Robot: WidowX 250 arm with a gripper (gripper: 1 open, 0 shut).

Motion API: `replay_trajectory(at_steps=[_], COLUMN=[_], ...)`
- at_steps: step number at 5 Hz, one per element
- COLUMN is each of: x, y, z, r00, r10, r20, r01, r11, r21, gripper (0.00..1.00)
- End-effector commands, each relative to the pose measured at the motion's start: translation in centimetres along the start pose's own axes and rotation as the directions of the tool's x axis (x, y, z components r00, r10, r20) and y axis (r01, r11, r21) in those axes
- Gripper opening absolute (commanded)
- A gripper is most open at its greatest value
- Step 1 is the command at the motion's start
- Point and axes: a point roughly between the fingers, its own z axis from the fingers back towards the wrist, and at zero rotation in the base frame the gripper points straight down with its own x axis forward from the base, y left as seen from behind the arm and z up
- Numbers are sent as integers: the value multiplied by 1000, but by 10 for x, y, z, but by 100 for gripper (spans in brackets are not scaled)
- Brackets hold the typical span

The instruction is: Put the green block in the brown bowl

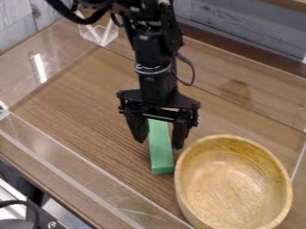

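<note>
Brown bowl (233, 188) looks empty; the tool (159, 132) stands open, apparently above the green block (160, 154).

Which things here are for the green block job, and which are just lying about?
For the job:
- green block
- brown bowl
- gripper

Just lying about:
- clear plastic container
- black cable at the lower left
</note>
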Motion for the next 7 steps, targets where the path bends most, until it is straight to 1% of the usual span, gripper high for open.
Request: replay_trajectory(at_steps=[1, 5, 6, 7], x=[5, 7, 7, 8], y=[0, -1, -1, -1], z=[3, -28, -31, -32], r00=[999, 997, 996, 996], r10=[5, 23, 28, 27], r20=[52, 76, 80, 82], r01=[-4, -21, -25, -24], r11=[1000, 999, 999, 999], r21=[-13, -28, -32, -32], gripper=[100, 100, 0, 0])
